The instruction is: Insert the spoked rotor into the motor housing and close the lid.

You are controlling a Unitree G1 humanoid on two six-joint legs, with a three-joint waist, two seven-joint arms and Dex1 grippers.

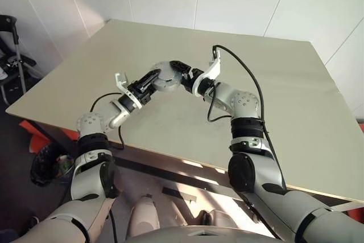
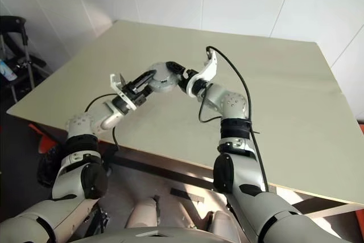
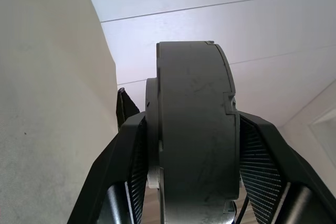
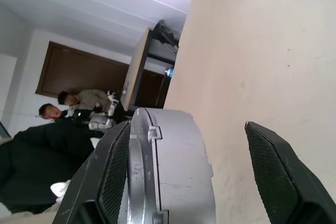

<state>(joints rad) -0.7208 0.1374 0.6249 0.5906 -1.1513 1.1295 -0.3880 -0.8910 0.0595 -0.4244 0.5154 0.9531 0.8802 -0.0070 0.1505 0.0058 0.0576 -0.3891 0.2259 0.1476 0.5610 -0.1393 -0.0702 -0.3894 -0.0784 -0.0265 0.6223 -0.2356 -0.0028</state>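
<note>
A round grey drum, the motor housing (image 1: 166, 77), hangs above the middle of the beige table between my two grippers. My left gripper (image 1: 154, 79) is shut on it, one finger on each flat face of the housing (image 3: 194, 129). In the right wrist view a paler silver band, which looks like the lid (image 4: 137, 161), lies against one face of the housing (image 4: 178, 171). My right gripper (image 1: 181, 73) is open around it from the other side. One finger rests at the silver side and the other finger (image 4: 273, 166) stands well apart. The spoked rotor is hidden.
The beige table (image 1: 284, 101) spreads wide under both arms, its near edge close to me. A black stand (image 1: 11, 44) is off its left side, with something orange-red (image 1: 34, 135) on the floor. Two people (image 4: 68, 103) sit beyond the table in the right wrist view.
</note>
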